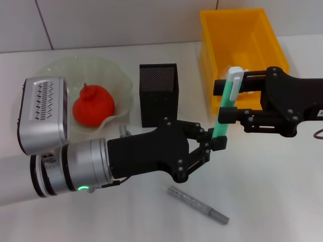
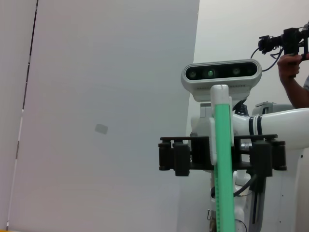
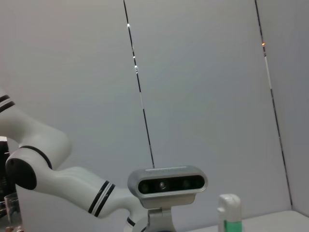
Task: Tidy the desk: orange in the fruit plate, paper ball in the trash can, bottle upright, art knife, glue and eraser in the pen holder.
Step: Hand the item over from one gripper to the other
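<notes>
The glue (image 1: 225, 108), a long green stick with a white cap, stands upright in the air before the trash can (image 1: 212, 60). My left gripper (image 1: 216, 142) is shut on its lower end. My right gripper (image 1: 224, 101) is open, one finger on each side of the stick's upper part with gaps showing; the left wrist view shows this head-on (image 2: 219, 154). The orange (image 1: 93, 106) lies in the fruit plate (image 1: 60, 68). The black mesh pen holder (image 1: 158, 93) stands just behind my left gripper. A grey art knife (image 1: 198, 204) lies on the desk near the front. The paper ball is partly in view in the trash can; the bottle and the eraser are out of view.
The yellow trash can stands at the back right, behind the right arm. My left forearm (image 1: 60, 166) stretches across the front left of the desk. A white wall (image 1: 101, 20) closes off the back.
</notes>
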Motion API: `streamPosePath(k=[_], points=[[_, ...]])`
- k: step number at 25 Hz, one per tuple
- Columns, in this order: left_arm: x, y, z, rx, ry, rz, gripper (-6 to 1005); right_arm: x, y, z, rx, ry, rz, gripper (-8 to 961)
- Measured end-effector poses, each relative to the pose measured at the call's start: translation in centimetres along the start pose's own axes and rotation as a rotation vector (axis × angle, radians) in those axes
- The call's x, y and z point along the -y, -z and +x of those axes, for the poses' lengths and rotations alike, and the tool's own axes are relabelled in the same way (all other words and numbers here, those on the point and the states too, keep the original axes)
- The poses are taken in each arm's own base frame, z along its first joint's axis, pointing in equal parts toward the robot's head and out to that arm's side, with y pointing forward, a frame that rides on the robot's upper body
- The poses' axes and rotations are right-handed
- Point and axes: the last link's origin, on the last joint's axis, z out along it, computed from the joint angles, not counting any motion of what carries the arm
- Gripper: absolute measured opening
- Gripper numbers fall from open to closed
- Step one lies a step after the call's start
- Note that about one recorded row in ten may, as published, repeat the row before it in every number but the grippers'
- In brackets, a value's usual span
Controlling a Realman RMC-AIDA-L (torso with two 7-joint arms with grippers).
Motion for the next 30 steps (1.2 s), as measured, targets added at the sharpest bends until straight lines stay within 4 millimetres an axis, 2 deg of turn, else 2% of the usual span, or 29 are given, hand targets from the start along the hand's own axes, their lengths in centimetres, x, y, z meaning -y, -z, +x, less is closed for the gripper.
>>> streamPosePath(k=[1, 6, 11, 17, 30], points=[[0.00, 0.00, 0.01, 0.000, 0.001, 0.000, 94, -0.01, -0.05, -0.02, -0.003, 0.001, -0.003, 722], [-0.10, 0.04, -0.09, 0.000, 0.003, 0.000, 95, -0.06, -0.04, -0.14, -0.008, 0.006, -0.010, 526], [-0.12, 0.04, -0.06, -0.002, 0.008, -0.001, 95, -0.15, 0.21, -0.30, -0.018, 0.010, -0.022, 502], [-0.21, 0.00, 0.08, -0.009, 0.008, -0.010, 95, -0.14, 0.24, -0.31, -0.023, 0.011, -0.025, 332], [-0.31, -0.08, 0.23, -0.015, 0.008, -0.023, 96, -0.03, -0.06, -0.40, -0.044, 0.016, -0.043, 173]])
